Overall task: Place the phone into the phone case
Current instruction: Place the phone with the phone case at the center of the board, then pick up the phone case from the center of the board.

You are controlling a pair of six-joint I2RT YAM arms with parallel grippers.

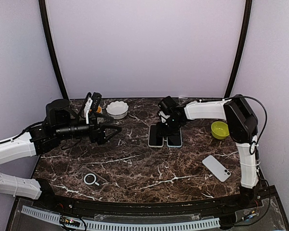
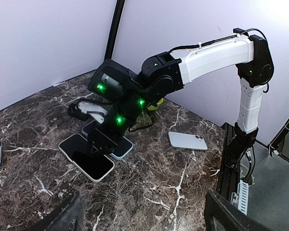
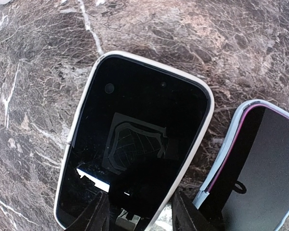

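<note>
Right tool [image 3: 139, 208] hovers spread over the white-rimmed phone [image 3: 135, 139].
Left tool [image 1: 113, 133] gapes idle, centre left. A skewed pinch could skid it into the blue-cased phone [image 3: 260, 168] just beside.

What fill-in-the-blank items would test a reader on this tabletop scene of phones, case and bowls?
1. The bowl farthest to the right is ___ in colour.
2. The clear phone case lies nearer the base of the ___ arm.
3. The right gripper hangs over ___ dark-screened phones lying side by side.
4. The silver phone lies with its screen facing ___, camera side up.

Missing words: green; left; two; down.
</note>
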